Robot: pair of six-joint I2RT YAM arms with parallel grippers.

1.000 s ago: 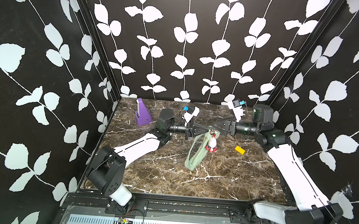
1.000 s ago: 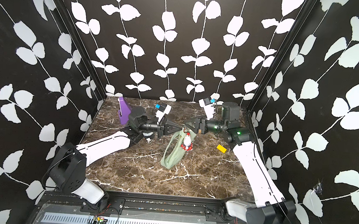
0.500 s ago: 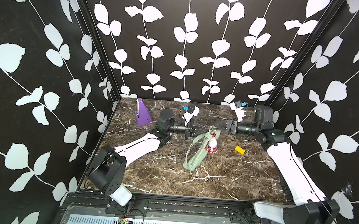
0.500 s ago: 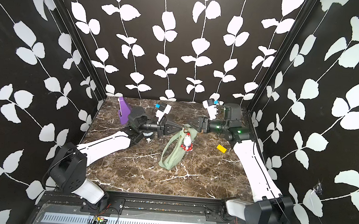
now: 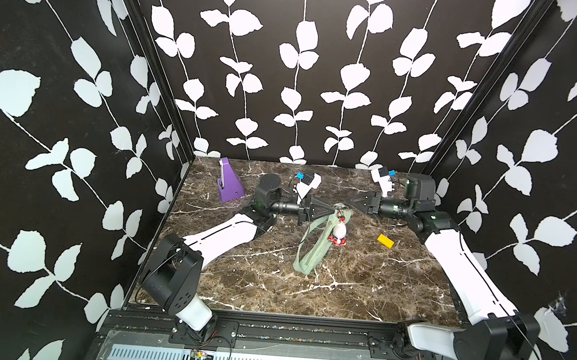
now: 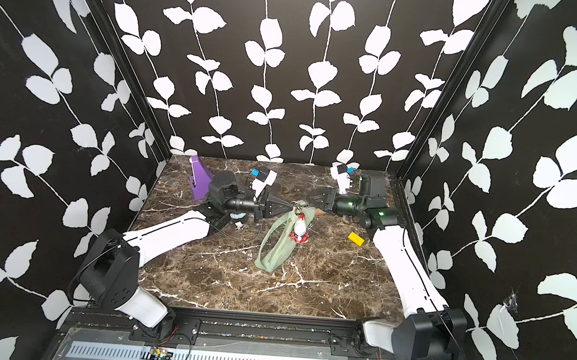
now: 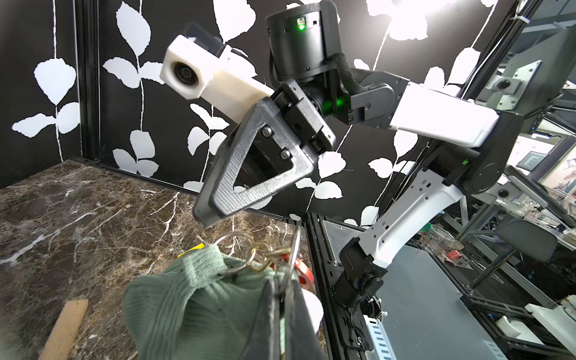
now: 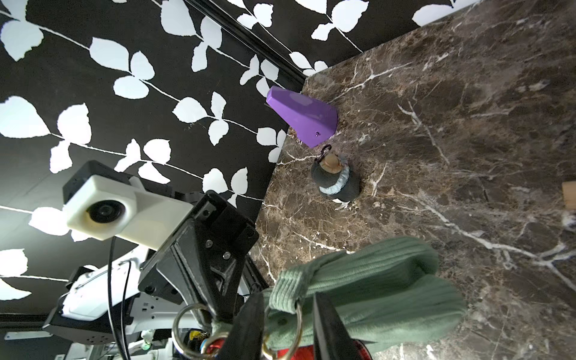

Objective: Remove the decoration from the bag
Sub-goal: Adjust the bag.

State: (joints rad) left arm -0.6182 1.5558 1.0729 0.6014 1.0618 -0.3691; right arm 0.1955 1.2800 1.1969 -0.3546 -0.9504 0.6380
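Diagonally the bag [image 5: 313, 246] runs front-to-back — far end pinched by left pincer [image 5: 332, 210], right pincer [image 5: 349, 200] narrowly parted.

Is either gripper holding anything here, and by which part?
The left gripper pinches the silver metal ring at the sage-green fabric bag's strap end; right gripper holds nothing.

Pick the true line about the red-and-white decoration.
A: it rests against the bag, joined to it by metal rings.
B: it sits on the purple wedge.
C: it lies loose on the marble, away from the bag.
A: the decoration rests against the bag, and metal rings link it to the bag's fabric loop; the purple wedge stands apart.
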